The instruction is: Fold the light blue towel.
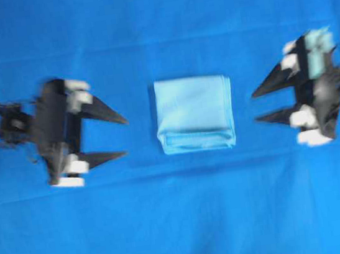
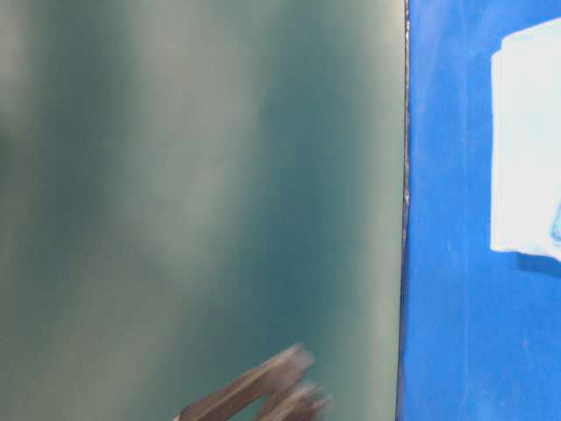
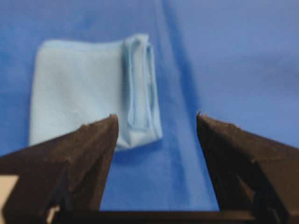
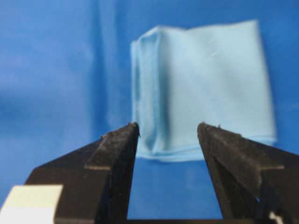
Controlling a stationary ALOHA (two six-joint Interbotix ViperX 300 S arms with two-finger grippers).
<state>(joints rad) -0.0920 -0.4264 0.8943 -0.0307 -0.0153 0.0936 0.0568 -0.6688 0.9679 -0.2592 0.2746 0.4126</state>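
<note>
Royal-blue cloth [image 1: 183, 225] | light blue towel [image 1: 194, 114] folded, near-square, hem fold toward bottom | both fingers open, empty

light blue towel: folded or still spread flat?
Folded. The light blue towel lies as a compact rectangle on the royal-blue cloth, with stacked hemmed layers visible along one edge in both wrist views. Neither gripper touches it.

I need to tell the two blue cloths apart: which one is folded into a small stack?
The light blue towel, a pale, compact folded rectangle between the open grippers. The royal-blue cloth is darker and lies spread flat beneath everything.
</note>
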